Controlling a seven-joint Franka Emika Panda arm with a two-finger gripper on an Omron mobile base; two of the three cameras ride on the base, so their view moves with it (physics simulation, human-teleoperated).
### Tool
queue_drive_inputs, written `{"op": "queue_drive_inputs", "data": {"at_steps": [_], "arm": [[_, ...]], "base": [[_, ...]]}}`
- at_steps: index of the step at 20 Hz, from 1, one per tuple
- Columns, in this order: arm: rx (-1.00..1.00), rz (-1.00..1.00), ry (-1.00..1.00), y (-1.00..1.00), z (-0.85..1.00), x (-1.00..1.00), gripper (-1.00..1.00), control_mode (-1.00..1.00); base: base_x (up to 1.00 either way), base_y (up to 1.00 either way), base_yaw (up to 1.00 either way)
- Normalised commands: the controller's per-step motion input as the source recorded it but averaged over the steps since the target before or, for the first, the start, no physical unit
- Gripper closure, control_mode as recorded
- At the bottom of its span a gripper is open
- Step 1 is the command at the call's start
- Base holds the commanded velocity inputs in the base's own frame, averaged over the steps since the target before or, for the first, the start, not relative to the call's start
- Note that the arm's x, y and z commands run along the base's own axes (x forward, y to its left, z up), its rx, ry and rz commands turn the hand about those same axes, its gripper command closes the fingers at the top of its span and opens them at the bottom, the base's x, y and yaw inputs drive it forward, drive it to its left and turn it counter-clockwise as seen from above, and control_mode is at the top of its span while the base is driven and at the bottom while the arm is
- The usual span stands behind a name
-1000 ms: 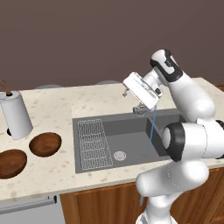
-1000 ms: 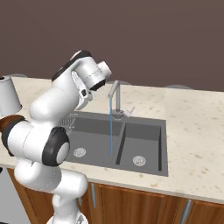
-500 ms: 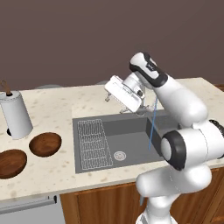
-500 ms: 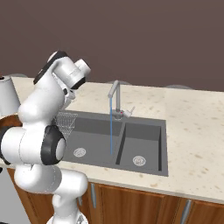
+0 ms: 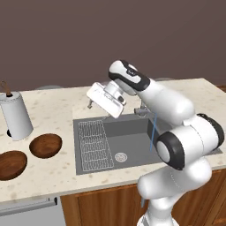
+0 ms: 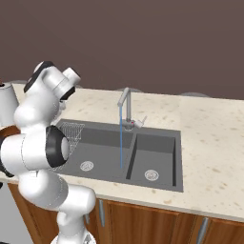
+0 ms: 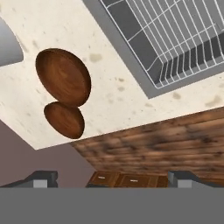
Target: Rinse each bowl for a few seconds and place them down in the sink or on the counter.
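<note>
1. The white arm's two-finger gripper hangs in the air over the back left part of the dark grey rectangular recessed sink, above the wire grid section. Its jaws are spread wide, with nothing between them; in the hand view the two dark finger tips stand far apart at the bottom edge.
2. Two shallow round bowls of dark reddish-brown wood lie on the beige speckled stone-look counter, well to the gripper's left and lower, both clear of it.
3. The nearer bowl sits just beyond the sink's left rim. The farther bowl lies beside it, further left and closer to the counter's front edge. In the left base view a narrow strip of counter shows between them; in the hand view their outlines overlap, so I cannot tell from that view whether they touch.
4. In the hand view the nearer bowl appears larger, the farther bowl smaller below it, with the wire grid section at upper right.
5. A tall white cylinder with a brown stick stands upright on the counter behind the bowls, far left of the gripper.
6. A curved grey faucet rises at the sink's back edge, to the gripper's right. A thin blue stream of water runs from its spout straight down into the sink, beside the divider between the two basins.
7. Wooden cabinet fronts run below the counter edge.
</note>
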Motion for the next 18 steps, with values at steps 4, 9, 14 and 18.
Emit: {"op": "queue_drive_inputs", "data": {"at_steps": [4, 9, 14, 18], "arm": [[-0.07, -0.04, 0.12, 0.42, -0.17, 0.02, -1.0, -1.0], [-0.11, -0.08, 0.18, 0.25, -0.07, 0.0, -1.0, -1.0], [-0.12, -0.1, 0.07, 0.26, 0.0, 0.0, -1.0, -1.0], [-0.12, -0.04, 0.0, 0.34, 0.0, 0.0, -1.0, -1.0]], "base": [[0.0, 0.0, 0.0], [0.0, 0.0, 0.0], [0.0, 0.0, 0.0], [0.0, 0.0, 0.0]]}}
